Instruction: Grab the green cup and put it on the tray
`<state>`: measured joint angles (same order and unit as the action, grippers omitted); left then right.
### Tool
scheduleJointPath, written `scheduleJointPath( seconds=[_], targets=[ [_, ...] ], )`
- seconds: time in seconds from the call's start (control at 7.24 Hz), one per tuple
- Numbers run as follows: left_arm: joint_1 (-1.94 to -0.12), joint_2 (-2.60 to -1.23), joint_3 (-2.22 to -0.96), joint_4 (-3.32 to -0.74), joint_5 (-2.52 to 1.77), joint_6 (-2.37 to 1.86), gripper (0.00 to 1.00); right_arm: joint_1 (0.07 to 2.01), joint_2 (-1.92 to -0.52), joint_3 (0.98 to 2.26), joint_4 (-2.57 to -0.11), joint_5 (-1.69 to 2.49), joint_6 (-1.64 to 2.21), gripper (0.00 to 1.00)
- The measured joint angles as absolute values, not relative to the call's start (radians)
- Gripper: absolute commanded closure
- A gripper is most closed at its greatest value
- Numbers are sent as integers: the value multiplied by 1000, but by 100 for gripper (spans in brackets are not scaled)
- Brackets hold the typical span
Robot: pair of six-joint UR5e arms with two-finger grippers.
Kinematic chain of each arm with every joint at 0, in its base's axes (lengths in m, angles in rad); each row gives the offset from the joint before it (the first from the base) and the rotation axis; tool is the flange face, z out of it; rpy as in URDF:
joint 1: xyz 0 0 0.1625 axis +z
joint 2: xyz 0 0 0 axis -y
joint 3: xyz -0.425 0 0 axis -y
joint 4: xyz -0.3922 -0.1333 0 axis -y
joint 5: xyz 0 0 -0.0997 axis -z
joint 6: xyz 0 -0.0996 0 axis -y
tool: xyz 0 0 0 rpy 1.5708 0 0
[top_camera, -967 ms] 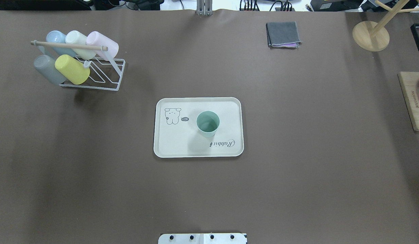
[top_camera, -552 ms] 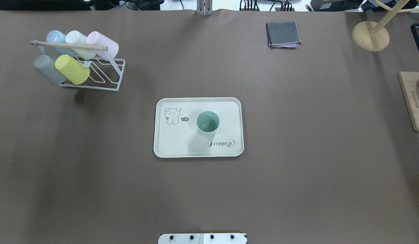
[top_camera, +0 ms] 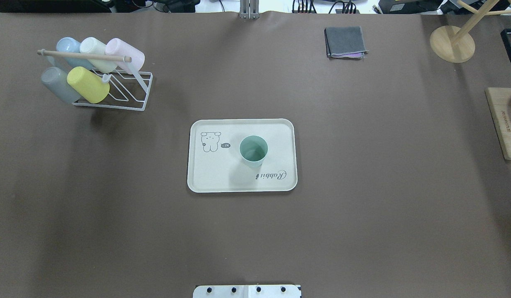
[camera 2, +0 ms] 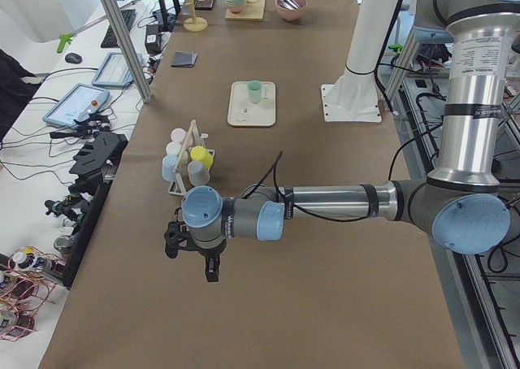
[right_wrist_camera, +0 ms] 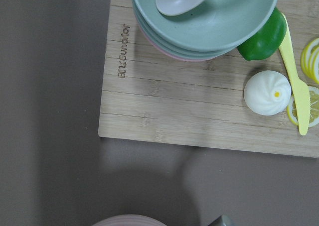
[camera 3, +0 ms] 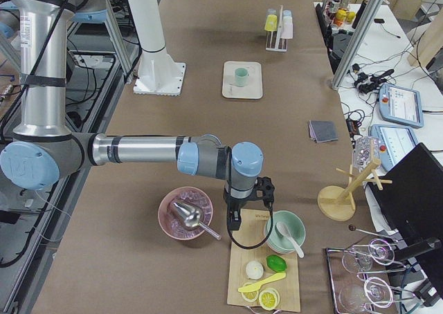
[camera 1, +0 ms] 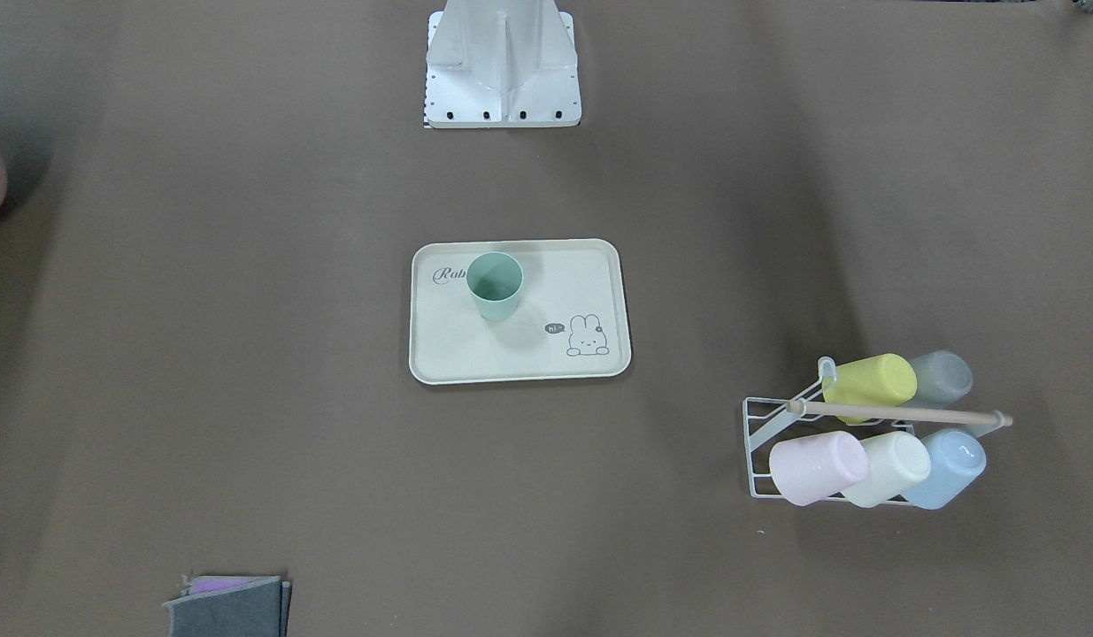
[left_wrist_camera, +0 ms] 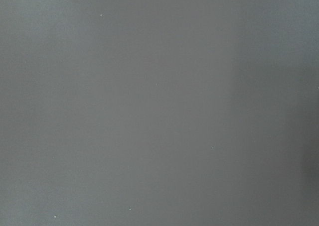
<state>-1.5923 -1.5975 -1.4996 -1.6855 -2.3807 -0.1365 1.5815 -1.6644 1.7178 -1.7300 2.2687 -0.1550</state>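
The green cup (top_camera: 253, 151) stands upright on the cream tray (top_camera: 214, 178) at the table's middle, open end up. Both also show in the front-facing view: the cup (camera 1: 494, 285) on the tray (camera 1: 528, 354). No gripper is near them. My left gripper (camera 2: 195, 259) shows only in the exterior left view, over bare table at the left end; I cannot tell if it is open. My right gripper (camera 3: 235, 220) shows only in the exterior right view, above a wooden board's edge at the right end; I cannot tell its state.
A white wire rack (top_camera: 114, 95) holding several pastel cups stands at the back left. A folded grey cloth (top_camera: 345, 41) and a wooden stand (top_camera: 452, 43) are at the back right. A wooden board (top_camera: 503, 124) with stacked bowls (right_wrist_camera: 204, 17) and a pink bowl (camera 3: 183, 214) lie at the right end.
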Motion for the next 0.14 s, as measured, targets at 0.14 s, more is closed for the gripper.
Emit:
scheduleJointPath(
  seconds=[0.14],
  targets=[
    [-1592, -1598, -1500, -1685, -2381, -137, 1, 1582, -1664, 1718, -1730, 2269, -154, 0]
  ],
)
